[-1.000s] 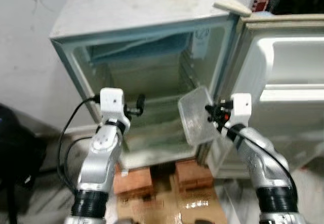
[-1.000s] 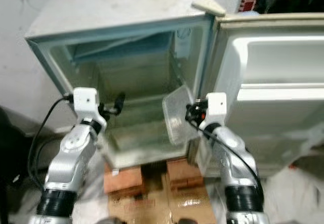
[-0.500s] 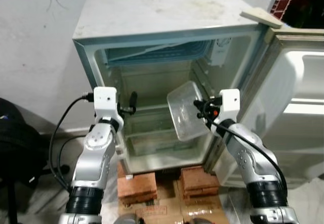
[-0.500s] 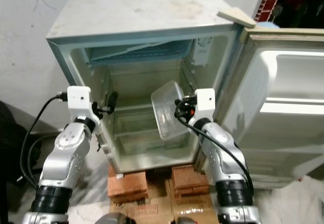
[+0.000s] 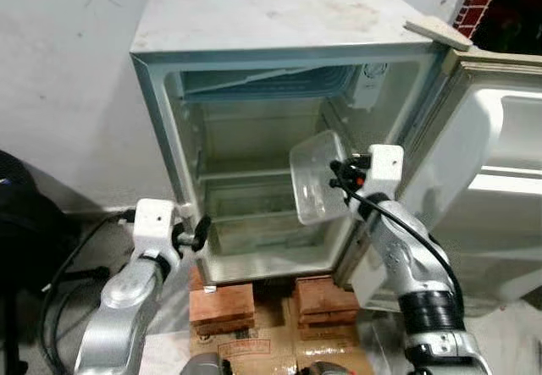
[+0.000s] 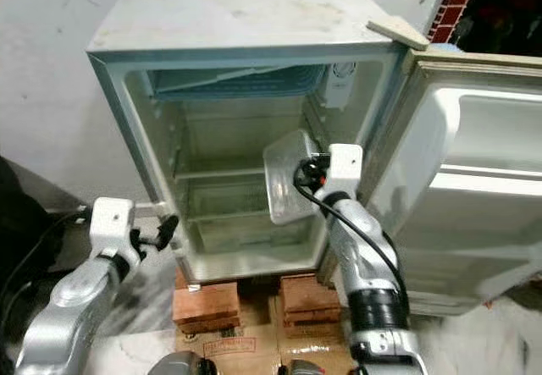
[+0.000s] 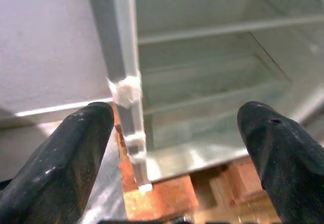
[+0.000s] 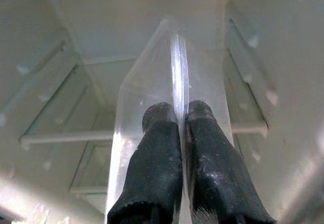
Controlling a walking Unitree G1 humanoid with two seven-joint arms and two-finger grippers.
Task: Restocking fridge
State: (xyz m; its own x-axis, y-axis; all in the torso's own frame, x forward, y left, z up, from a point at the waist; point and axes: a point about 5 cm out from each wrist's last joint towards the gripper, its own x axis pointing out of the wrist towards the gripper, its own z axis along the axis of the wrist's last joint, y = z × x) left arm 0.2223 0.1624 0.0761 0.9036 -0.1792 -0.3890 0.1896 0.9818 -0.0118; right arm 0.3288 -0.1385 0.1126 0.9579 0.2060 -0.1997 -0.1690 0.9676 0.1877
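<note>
My right claw grips a clear plastic container at the mouth of the open fridge.

I see the right claw clenched on the container's thin wall, one black finger on each side, holding it tilted on edge just in front of the fridge's right inner wall, level with the glass shelf across the middle. My left claw hangs lower, released with its fingers spread wide, grasping nothing, just outside the fridge's lower left front corner beside the left door frame. The fridge door stands swung open on the right. The fridge rests on bricks near its front bottom edge, with cardboard on the floor below. A small wooden piece lies on the fridge's top right corner.
</note>
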